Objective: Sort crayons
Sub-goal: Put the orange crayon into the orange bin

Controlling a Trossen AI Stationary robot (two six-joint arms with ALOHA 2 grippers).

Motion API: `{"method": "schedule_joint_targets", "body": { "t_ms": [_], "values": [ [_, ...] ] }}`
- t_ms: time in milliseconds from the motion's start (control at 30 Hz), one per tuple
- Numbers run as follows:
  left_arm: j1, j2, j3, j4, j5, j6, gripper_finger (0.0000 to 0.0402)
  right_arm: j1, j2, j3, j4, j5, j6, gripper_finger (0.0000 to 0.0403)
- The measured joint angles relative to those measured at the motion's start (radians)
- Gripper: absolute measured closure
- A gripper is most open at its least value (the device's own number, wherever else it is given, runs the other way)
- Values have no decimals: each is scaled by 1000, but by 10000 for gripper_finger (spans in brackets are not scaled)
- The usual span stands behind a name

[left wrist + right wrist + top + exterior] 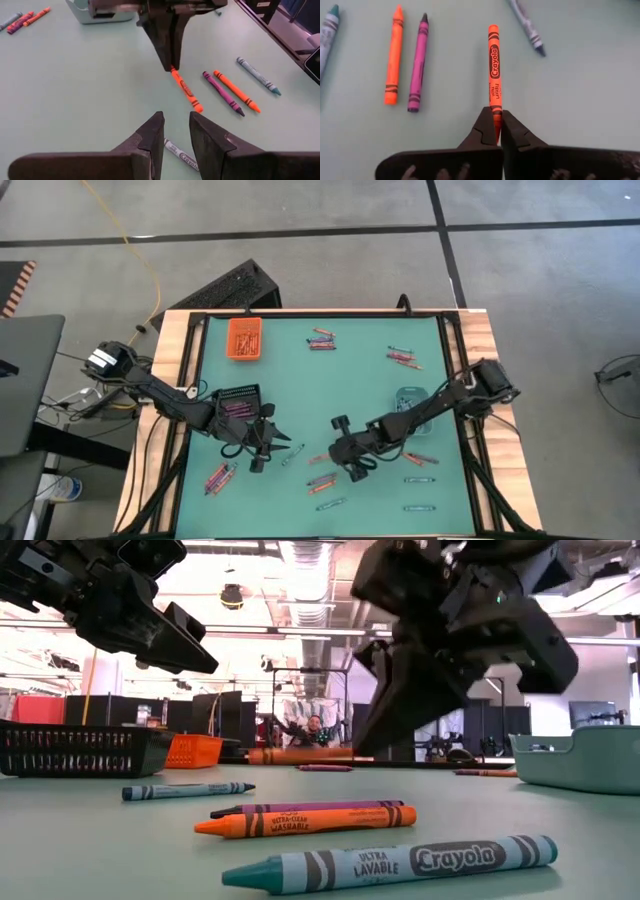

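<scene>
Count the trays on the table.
3: an orange tray at the mat's far left corner, a black tray below it on the left, and a pale tray right of middle. None seems hidden.

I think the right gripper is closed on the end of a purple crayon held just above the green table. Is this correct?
Not quite: the crayon is orange, not purple. The right wrist view shows the right gripper shut on the end of an orange crayon held just above the green table; a purple crayon lies untouched to one side.
</scene>
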Motion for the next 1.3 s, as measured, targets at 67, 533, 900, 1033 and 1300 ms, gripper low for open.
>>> {"method": "schedule_joint_targets", "body": {
  "t_ms": [67, 533, 900, 1033, 1300],
  "values": [
    [0, 0, 0, 3, 0, -1, 320, 7, -16, -3, 6, 19, -11, 401],
    [0, 2, -1, 35, -28, 14, 320, -1, -243, -331, 732, -56, -190, 401],
    [1, 2, -1, 399, -50, 293, 320, -89, -133, -407, 1208, -50, -132, 401],
    [9, 2, -1, 507, -64, 366, 320, -87, -87, -368, 1285, -50, -170, 401],
    [48, 2, -1, 561, -52, 394, 320, -93, -70, -315, 1275, -36, -204, 401]
  ]
}}
